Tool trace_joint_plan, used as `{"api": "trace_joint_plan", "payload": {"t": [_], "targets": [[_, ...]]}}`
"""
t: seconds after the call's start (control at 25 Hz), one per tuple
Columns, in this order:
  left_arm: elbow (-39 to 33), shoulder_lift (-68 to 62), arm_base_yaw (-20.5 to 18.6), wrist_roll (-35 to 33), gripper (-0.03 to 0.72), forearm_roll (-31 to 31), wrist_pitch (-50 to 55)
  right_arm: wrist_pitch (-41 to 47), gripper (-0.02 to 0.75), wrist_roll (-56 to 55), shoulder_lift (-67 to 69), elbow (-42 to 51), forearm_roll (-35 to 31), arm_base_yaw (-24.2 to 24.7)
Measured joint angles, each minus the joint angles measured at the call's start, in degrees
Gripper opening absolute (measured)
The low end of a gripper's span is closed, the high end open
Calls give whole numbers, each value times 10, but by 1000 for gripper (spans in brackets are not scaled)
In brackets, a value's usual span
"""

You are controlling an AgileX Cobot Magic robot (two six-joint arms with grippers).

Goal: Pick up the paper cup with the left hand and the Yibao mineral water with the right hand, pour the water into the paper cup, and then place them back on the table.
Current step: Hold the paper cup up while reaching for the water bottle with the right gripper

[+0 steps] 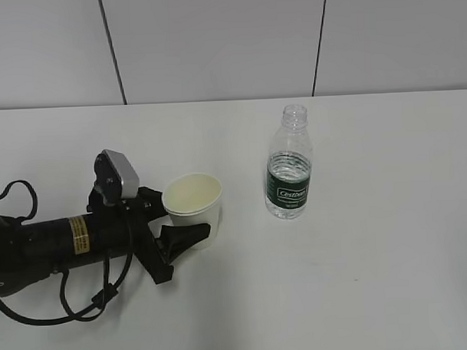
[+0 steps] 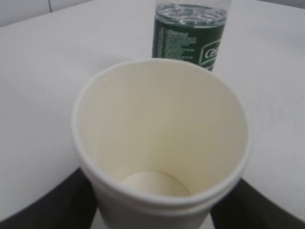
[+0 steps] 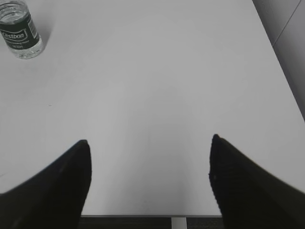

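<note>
Setting: a plain test or lab space. Evidence: a large bare white table [image 1: 390,277] stood against a grey panelled wall [image 1: 214,45] with dark vertical seams; a cabled black robot arm [image 1: 44,247] lay on it; furnishings or household items were not visible.

Grey panelled wall [image 1: 214,45] behind.

The exterior view looks down at a slant across the table [image 1: 360,293] toward the panelled wall [image 1: 214,45]. The left wrist view sits very close above the paper cup [image 2: 162,148], facing the Yibao mineral water [image 2: 190,36] behind it. The right wrist view looks from farther off, catching that bottle top left.
</note>
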State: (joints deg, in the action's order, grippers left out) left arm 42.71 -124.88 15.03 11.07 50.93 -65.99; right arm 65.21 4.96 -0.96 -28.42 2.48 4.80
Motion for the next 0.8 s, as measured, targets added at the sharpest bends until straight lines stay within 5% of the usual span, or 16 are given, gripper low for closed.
{"api": "trace_joint_plan", "payload": {"t": [0.32, 0.8], "targets": [[0, 4, 0, 0, 463, 22, 3, -50, 566, 0, 30, -10, -3, 0], [0, 4, 0, 2, 462, 12, 4, -336, 566, 0, 158, 12, -25, 0]]}}
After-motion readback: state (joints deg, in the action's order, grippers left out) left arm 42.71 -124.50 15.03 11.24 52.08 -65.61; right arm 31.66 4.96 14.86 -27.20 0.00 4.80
